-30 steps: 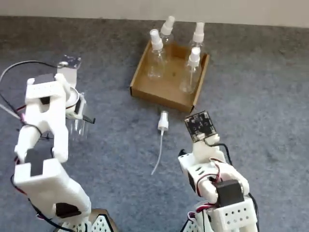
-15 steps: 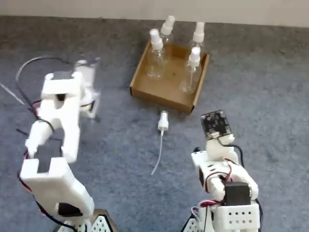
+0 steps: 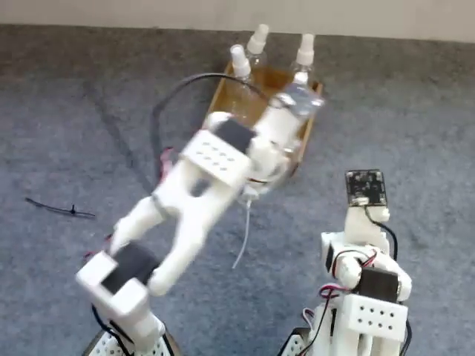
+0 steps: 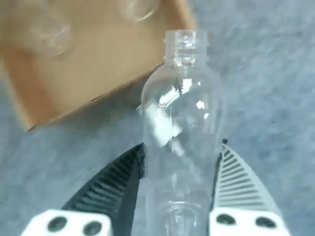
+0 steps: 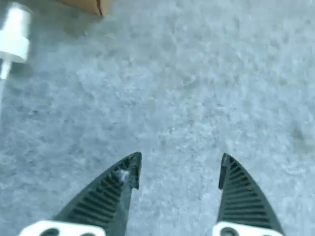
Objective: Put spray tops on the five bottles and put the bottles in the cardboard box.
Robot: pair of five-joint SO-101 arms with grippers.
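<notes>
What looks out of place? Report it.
The bottle in the left claw has no spray top, though it is close to the cardboard box. A loose spray top lies on the carpet.

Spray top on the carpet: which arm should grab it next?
Probably the right. The right gripper is open and empty, with the spray top lying nearby on the carpet. The left gripper is shut on the topless bottle, so it is busy.

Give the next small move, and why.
Probably move the open right gripper to the loose spray top: the bottle in the left gripper has a bare neck, so it isn't ready for the box.
</notes>
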